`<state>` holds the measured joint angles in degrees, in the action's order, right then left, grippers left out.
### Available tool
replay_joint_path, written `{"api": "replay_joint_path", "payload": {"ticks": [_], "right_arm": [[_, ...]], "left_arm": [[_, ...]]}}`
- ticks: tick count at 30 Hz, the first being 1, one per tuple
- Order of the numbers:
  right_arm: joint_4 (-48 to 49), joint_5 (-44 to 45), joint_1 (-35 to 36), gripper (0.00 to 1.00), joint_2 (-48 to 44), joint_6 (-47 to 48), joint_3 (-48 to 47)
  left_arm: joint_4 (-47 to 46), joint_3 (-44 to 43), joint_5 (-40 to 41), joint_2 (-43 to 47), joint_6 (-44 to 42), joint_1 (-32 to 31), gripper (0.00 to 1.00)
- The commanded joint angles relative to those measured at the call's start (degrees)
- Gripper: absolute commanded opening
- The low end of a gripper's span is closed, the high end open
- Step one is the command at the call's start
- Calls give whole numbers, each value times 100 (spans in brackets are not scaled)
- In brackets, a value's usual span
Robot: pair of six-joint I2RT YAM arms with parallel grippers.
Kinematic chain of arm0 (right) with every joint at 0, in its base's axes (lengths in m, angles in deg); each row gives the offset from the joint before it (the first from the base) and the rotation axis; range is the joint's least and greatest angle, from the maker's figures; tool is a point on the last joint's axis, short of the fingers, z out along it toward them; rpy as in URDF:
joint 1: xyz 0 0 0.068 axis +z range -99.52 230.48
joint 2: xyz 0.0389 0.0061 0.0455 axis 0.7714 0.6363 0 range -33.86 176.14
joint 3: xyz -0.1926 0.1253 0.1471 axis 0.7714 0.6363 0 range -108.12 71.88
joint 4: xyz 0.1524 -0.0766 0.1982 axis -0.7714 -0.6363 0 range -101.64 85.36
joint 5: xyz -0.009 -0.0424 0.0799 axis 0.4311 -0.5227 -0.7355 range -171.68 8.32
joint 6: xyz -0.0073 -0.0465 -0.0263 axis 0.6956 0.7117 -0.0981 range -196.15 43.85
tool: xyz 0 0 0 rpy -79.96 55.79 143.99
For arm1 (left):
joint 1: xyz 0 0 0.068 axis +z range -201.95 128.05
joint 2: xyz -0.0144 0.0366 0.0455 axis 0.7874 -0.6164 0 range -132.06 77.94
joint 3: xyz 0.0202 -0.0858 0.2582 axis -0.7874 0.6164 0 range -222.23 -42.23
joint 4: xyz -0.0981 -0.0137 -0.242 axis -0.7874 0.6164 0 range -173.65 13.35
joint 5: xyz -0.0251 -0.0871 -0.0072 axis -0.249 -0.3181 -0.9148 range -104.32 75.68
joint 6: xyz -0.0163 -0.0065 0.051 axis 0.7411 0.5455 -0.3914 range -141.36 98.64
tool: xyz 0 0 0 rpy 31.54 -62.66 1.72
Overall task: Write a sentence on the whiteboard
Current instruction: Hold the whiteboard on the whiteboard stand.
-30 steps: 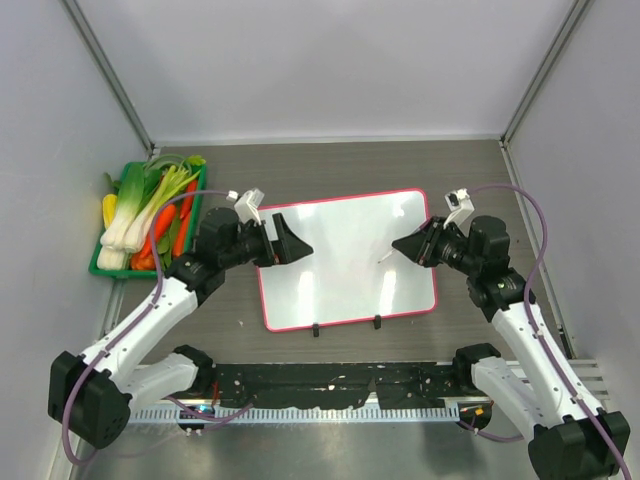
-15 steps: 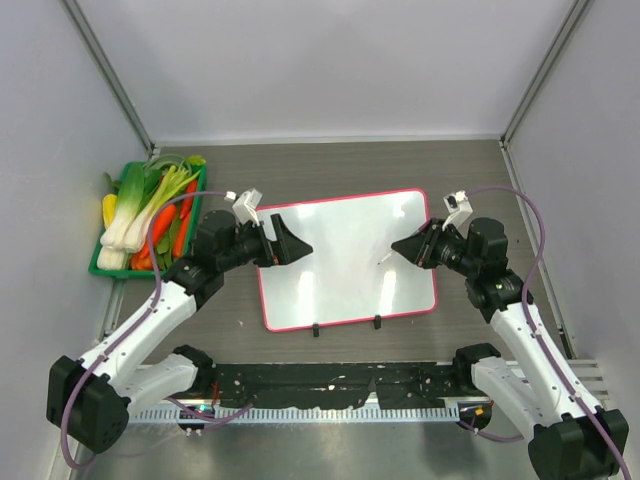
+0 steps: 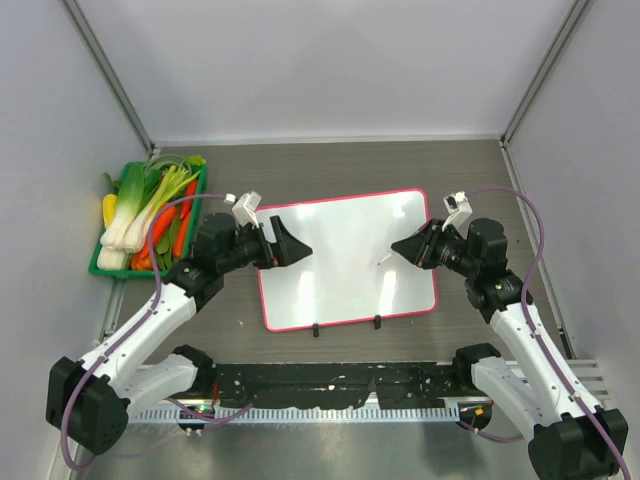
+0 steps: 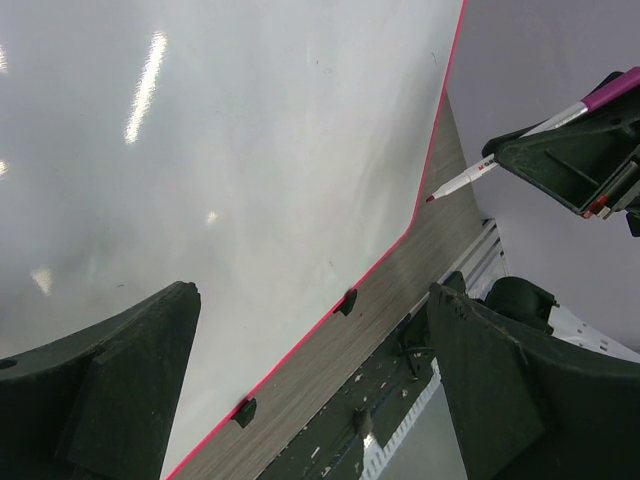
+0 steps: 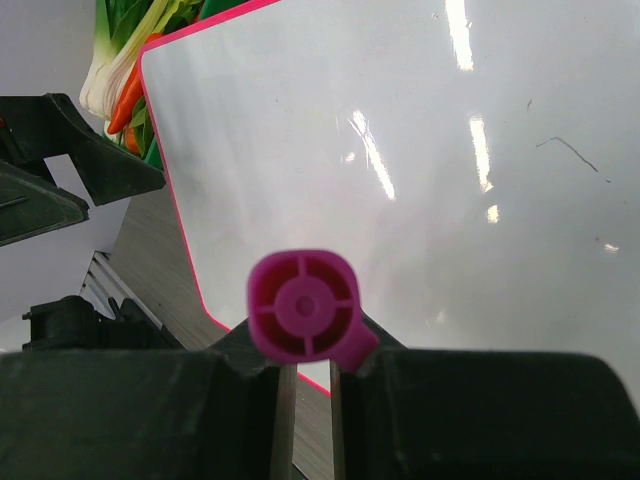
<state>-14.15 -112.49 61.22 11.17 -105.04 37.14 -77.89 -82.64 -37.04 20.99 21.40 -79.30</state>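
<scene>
**A:** Where's the whiteboard [image 3: 345, 258]?
**B:** Flat at mid-tabletop [image 3: 350, 165], feet on its near edge, with bare wood along all four sides.
**A:** Claws?
**B:** The left claw [image 3: 290, 245] is spread wide over the board's left edge. The right claw [image 3: 405, 246] is clenched on a pink marker [image 4: 520, 140] over its right edge.
</scene>
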Motion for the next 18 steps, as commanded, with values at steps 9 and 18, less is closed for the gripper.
{"api": "replay_joint_path", "payload": {"ticks": [9, 18], "right_arm": [[266, -83, -2, 1, -74, 32, 3], [205, -66, -19, 1, -92, 32, -15]], "left_arm": [[-295, 32, -75, 193, 30, 28, 100], [90, -37, 267, 202, 13, 46, 100]]}}
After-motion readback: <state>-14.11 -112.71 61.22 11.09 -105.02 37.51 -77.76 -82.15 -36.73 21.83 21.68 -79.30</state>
